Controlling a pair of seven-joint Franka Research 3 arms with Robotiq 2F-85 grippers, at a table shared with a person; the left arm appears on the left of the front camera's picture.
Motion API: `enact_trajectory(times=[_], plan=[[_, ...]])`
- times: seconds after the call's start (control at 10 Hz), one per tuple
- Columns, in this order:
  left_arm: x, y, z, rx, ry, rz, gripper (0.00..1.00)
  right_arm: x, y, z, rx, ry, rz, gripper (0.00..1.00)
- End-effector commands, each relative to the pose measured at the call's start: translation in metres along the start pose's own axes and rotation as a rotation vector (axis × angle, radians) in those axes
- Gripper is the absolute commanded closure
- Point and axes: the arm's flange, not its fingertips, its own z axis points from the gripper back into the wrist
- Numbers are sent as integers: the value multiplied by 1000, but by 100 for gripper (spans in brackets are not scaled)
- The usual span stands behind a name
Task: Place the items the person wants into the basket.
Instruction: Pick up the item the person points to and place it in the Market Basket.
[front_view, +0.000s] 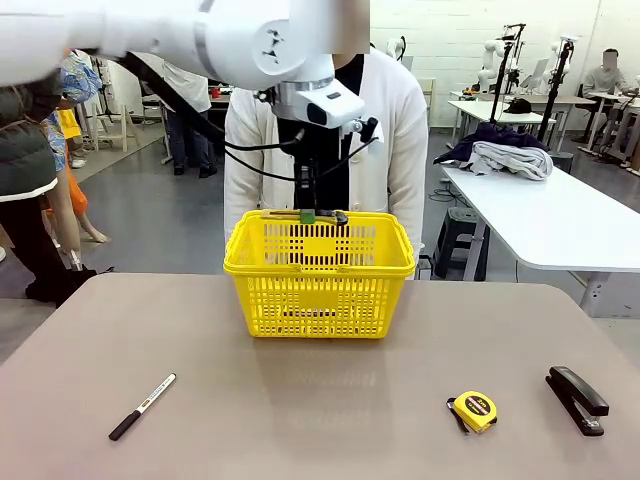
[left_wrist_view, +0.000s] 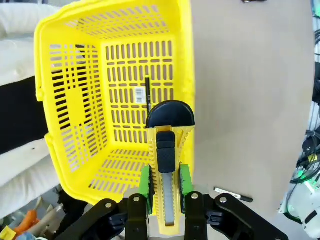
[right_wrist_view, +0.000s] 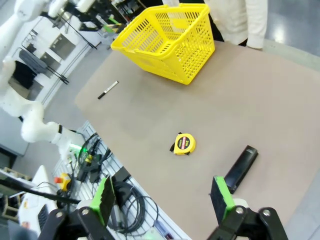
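Note:
My left gripper (left_wrist_view: 165, 181) is shut on the yellow utility knife (left_wrist_view: 166, 200), whose black tip (left_wrist_view: 170, 116) points over the yellow basket's (left_wrist_view: 75, 95) near rim. From the front, the left gripper (front_view: 318, 215) hangs just above the basket's (front_view: 320, 275) top edge, with the person (front_view: 400, 130) standing right behind it. A thin black pen (left_wrist_view: 148, 97) lies on the basket floor. The yellow-and-black tape measure (front_view: 474, 409) (right_wrist_view: 184, 143) rests on the table at the front right. My right gripper (right_wrist_view: 162, 200) is open and holds nothing, high above the table's near right edge.
A black stapler (front_view: 577, 399) (right_wrist_view: 241, 167) lies right of the tape measure. A black-capped white marker (front_view: 142, 406) (right_wrist_view: 108, 89) lies at the front left. The brown table (front_view: 320, 400) is bare between them. Another white table (front_view: 540, 215) stands at the back right.

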Motion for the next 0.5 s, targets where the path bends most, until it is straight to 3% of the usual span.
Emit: enact_trajectory(times=[0.0,0.4], plan=[[17,45,-12,-19,42,53,74,1,-1,-1,17,-19,13,0],[17,98,-79,-95,-11,74,74,1,-1,-1,17,-19,13,0]])
